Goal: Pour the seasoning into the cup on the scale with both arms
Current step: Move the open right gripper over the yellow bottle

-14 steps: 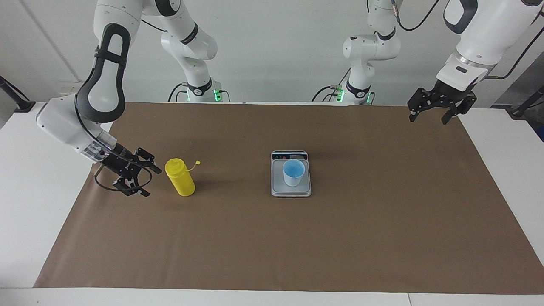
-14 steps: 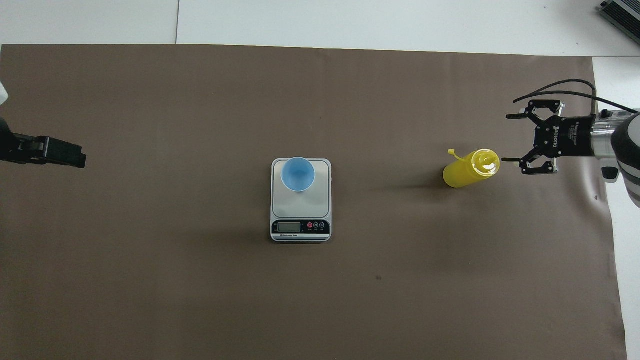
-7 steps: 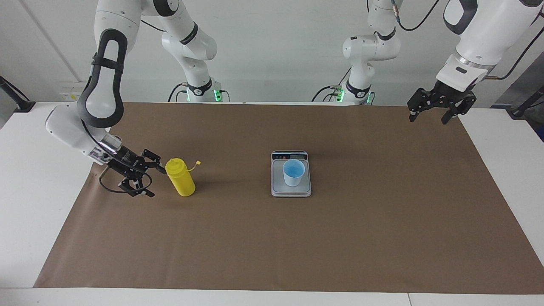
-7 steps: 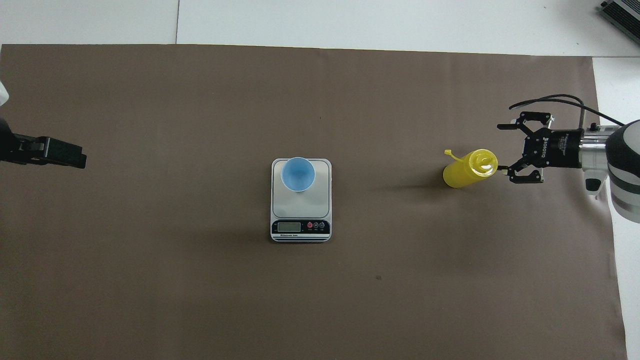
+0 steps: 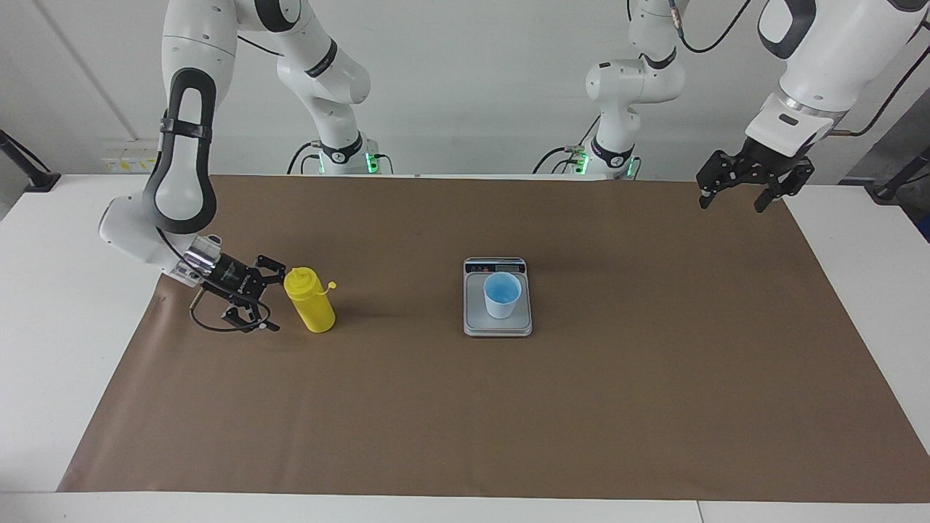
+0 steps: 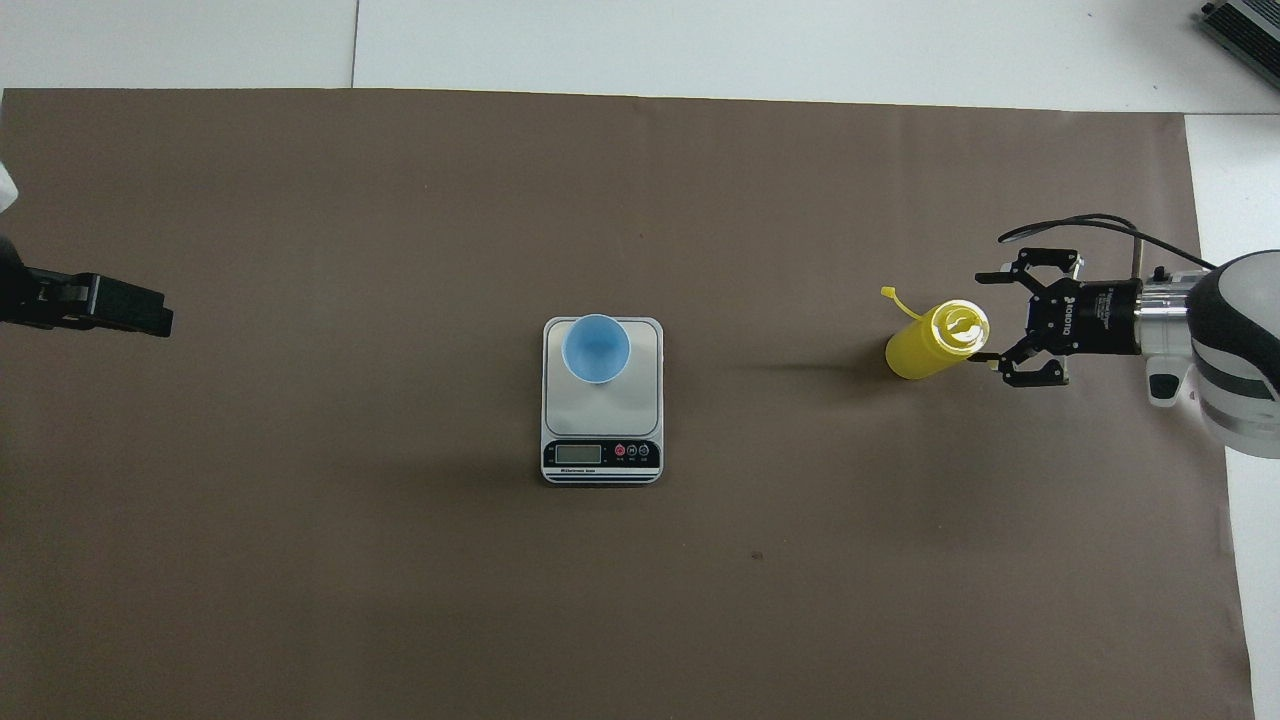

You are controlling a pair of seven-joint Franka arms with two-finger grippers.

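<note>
Brown paper (image 5: 465, 407) covers most of the white surface (image 5: 43, 349), and on it stand three task things: one scale, one cup, one squeeze bottle. One silver-grey kitchen scale (image 5: 498, 323) sits at the middle of the paper, its dark display strip on the edge nearer to the robots. One small light-blue cup (image 5: 502, 294) stands upright on the scale's steel plate, on the half away from the display.

One bright yellow squeeze bottle (image 5: 311, 301) stands upright on the paper, well apart from the scale, toward the right arm's end of the surface and about level with it. Its ribbed nozzle top points up and its one small tethered cap sticks out to the side that faces the scale.

Two white arms are in view, each with one black two-finger tool. The right tool (image 5: 270, 306) lies low and sideways just beside the bottle, on the side away from the scale, its fingers spread apart with the nearer-to-robots fingertip at the bottle's shoulder; whether it touches the plastic cannot be told. It holds nothing.

The left tool (image 5: 732, 201) hangs in the air over the paper's edge at the left arm's end, well apart from the scale, fingers apart and empty; this arm waits.
</note>
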